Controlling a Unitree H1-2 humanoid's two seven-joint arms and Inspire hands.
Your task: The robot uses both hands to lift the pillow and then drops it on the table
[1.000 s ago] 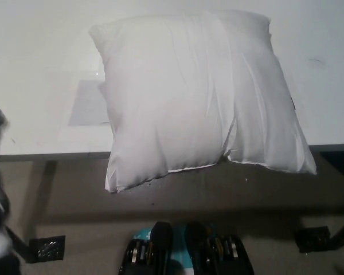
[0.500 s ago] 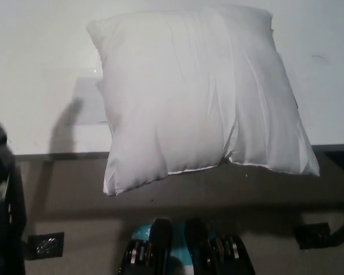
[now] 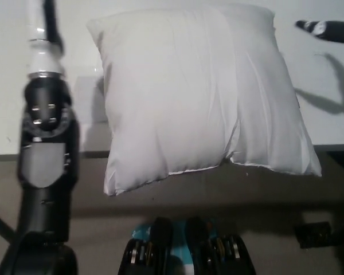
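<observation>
While nothing touches the pillow [image 3: 195, 97] yet, now raised beside it: left hand [image 3: 40, 26], right hand [image 3: 327, 30]. Right hand's fingers are spread; can't tell if the left's are. Lying between them on the table [image 3: 6, 86]. Ready for grabbing, probably.
</observation>
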